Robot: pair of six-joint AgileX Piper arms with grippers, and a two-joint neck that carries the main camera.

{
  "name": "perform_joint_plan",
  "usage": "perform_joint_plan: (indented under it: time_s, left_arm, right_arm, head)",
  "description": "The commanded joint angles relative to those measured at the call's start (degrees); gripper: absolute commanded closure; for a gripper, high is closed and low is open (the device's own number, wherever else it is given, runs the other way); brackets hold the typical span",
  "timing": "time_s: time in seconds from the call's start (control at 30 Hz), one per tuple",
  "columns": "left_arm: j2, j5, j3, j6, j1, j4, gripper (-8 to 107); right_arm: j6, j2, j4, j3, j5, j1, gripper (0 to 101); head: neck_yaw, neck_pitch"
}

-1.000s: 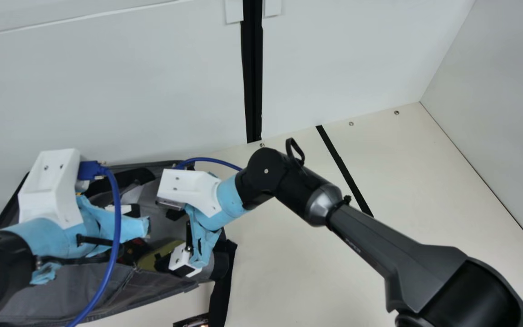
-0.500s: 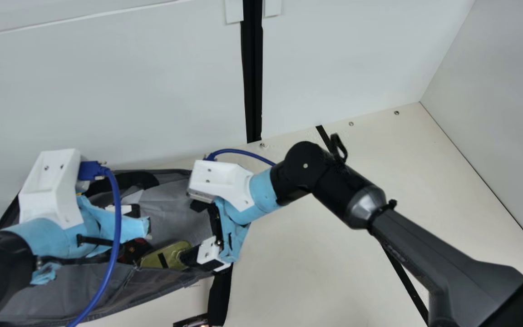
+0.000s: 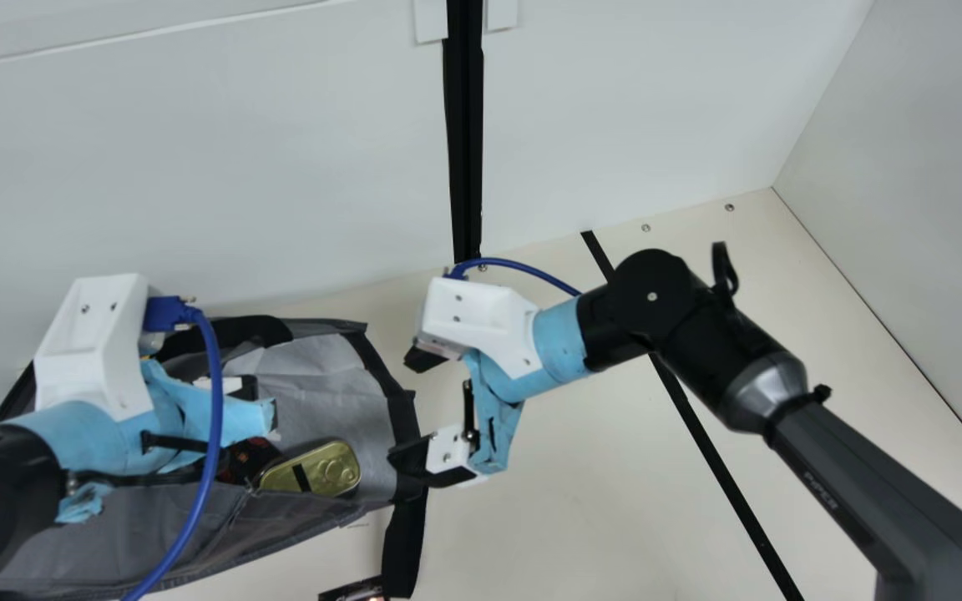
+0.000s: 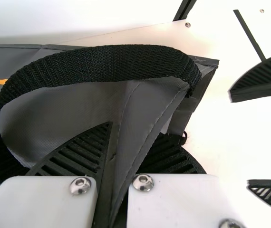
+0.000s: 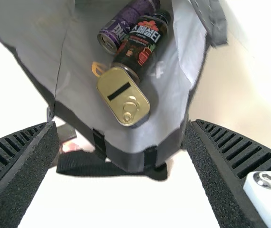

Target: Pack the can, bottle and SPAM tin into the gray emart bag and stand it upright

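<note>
Main view gives the widest things first: the cream tabletop (image 3: 581, 517), and on it the gray bag (image 3: 314, 392), which looks to be lying on its side, mouth toward the right arm. A black carrying strap (image 4: 111, 64) arches over its wall. The left gripper (image 4: 133, 130) pinches a fold of that wall between its fingers. The right gripper (image 3: 410, 411) is spread and holds nothing, just outside the mouth.

Inside the bag, in the right wrist view, lies the dark bottle (image 5: 142, 45), with the purple can (image 5: 123, 28) beside it, deeper in. The gold-topped SPAM tin (image 5: 123, 97) sits nearest the mouth, against the bottle's near end.

So the packing seems not quite done: these three are in, but another item still lies on the table outside. What is left after that is standing the bag upright, probably with the right gripper taking the mouth's edge. Tipped carelessly, the tin could slide out.
</note>
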Motion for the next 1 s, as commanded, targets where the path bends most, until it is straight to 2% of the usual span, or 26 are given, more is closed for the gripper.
perform_joint_plan:
  time_s: [0.0, 0.53, 0.97]
  left_arm:
    - [0.0, 0.0, 0.0, 0.0, 0.0, 0.0, 107]
    - [0.0, 0.0, 0.0, 0.0, 0.0, 0.0, 107]
    - [0.0, 0.0, 0.0, 0.0, 0.0, 0.0, 107]
  right_arm:
    - [-0.59, -0.77, 0.08, 0.45, 0.74, -1.54, 6]
    - [-4.94, -5.56, -0.91, 2.67, 6.49, -13.37, 6]
    - [-3.77, -8.15, -2.05, 2.5, 7.51, -21.9, 6]
  head:
    - [-0.14, -1.3]
    - [-0.14, -1.3]
    - [-0.14, -1.3]
